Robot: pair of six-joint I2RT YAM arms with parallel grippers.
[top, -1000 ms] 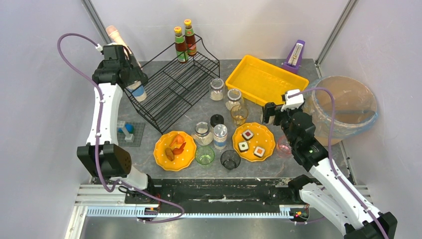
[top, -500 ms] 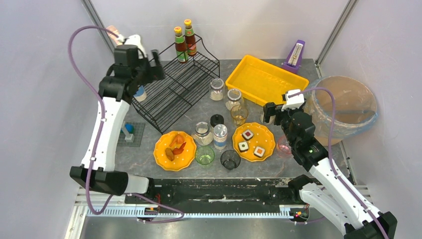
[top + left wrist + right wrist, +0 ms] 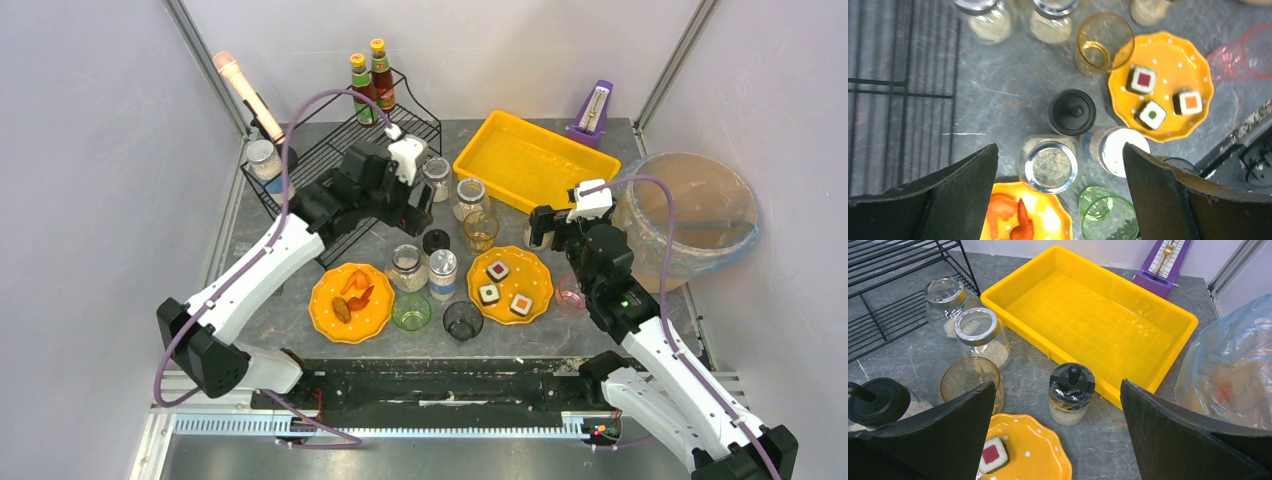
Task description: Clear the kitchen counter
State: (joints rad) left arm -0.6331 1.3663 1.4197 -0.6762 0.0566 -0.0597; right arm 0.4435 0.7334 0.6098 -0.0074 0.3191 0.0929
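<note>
Both grippers are wide open, nothing in them. The left gripper (image 3: pixel 1059 147) hangs over a bunch of round glass jars (image 3: pixel 1050 167) with shiny metal lids. The right gripper (image 3: pixel 1057 384) is over a small black-capped jar (image 3: pixel 1071 390) beside the yellow tray (image 3: pixel 1088 315). The tray's glossy plastic, rectangular, with a grid-patterned floor. The wire rack (image 3: pixel 412 122) is thin black rods. The orange plate (image 3: pixel 1193 65) has a wavy edge and white dots. The kitchen counter (image 3: pixel 1003 75) is the big flat slab under everything: dark grey, stone-look, with faint pale veins, running from the arm bases to the back wall.
</note>
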